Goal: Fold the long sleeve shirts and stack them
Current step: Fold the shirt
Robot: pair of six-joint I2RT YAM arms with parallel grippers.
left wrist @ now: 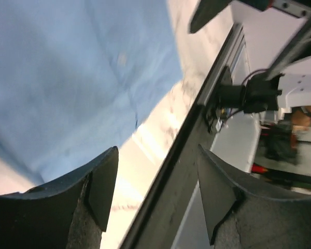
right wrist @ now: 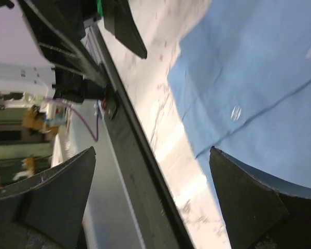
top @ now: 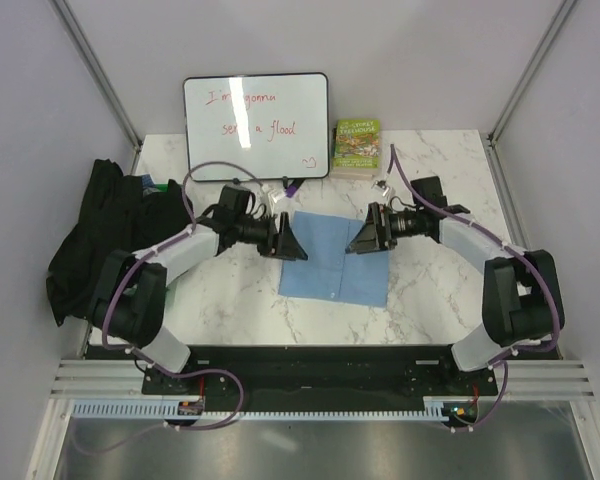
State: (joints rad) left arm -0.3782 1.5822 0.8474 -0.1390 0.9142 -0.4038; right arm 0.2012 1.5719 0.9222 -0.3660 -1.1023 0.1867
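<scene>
The light blue shirt (top: pixel 332 259) lies folded into a flat rectangle at the middle of the marble table. It also shows in the left wrist view (left wrist: pixel 67 78) and the right wrist view (right wrist: pixel 259 78). The black shirt (top: pixel 100 235) lies bunched at the table's left edge, hanging partly over it. My left gripper (top: pixel 292 241) is open and empty above the blue shirt's upper left corner. My right gripper (top: pixel 364 239) is open and empty above its upper right part. The two grippers face each other.
A whiteboard (top: pixel 257 125) with red writing leans against the back wall. A small green book (top: pixel 356 146) stands beside it on the right. The black front rail (top: pixel 310 365) runs along the table's near edge between the arm bases.
</scene>
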